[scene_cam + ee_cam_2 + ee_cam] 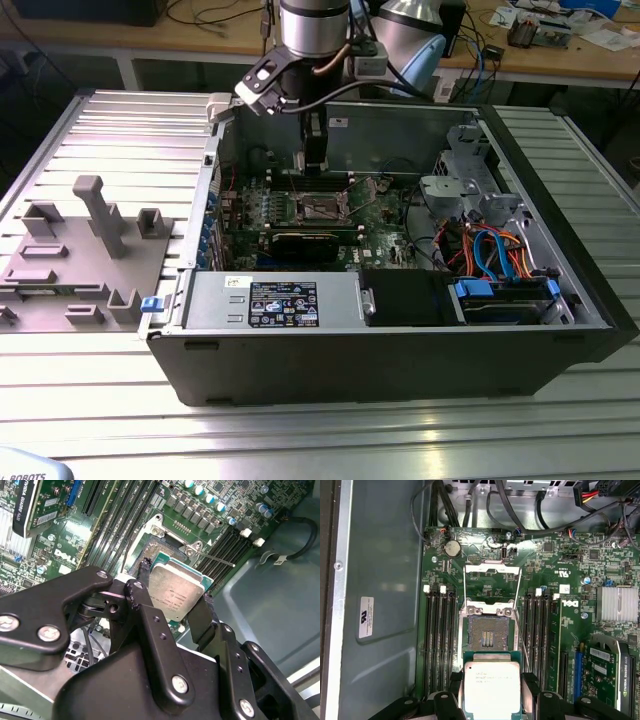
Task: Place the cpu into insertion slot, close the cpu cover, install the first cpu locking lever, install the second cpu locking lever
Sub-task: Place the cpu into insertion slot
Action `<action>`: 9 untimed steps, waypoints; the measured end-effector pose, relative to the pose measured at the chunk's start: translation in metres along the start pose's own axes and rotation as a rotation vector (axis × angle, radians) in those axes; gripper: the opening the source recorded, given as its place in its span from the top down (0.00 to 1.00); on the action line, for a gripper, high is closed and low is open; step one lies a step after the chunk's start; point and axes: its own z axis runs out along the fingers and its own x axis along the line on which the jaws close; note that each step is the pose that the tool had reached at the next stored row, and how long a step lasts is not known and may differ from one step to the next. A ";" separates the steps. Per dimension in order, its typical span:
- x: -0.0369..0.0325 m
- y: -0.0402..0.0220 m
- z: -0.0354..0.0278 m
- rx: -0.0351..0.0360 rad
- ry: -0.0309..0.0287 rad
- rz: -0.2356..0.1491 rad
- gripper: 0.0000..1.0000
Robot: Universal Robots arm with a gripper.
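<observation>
Pinching the cpu (492, 692) by two opposite edges, the jaws hold it over the motherboard (547, 575), near the bare socket (487, 635) (the cpu cover (491, 587) stands flipped open).

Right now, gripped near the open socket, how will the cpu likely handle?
The cpu looks like a thin, flat, metal-topped plate, so it is probably stiff and light. Held by its edges in the end effector, its smooth sides might slip or tilt. Dropped askew, it could harm the fine contacts of the socket.
</observation>
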 end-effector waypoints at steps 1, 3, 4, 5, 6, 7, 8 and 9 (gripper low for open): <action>0.0000 0.0000 0.0004 0.0001 0.0000 0.000 0.45; 0.0000 0.0000 0.0010 0.0000 0.0000 0.000 0.45; 0.0000 -0.0001 0.0015 0.0000 0.0000 0.000 0.45; 0.0000 -0.0001 0.0017 0.0001 0.0000 0.000 0.45; 0.0000 -0.0001 0.0019 0.0001 -0.0001 0.000 0.45; 0.0000 -0.0001 0.0022 0.0000 0.0000 0.000 0.45; 0.0000 -0.0001 0.0024 0.0000 0.0000 0.000 0.45; 0.0000 -0.0001 0.0027 0.0000 0.0000 0.000 0.45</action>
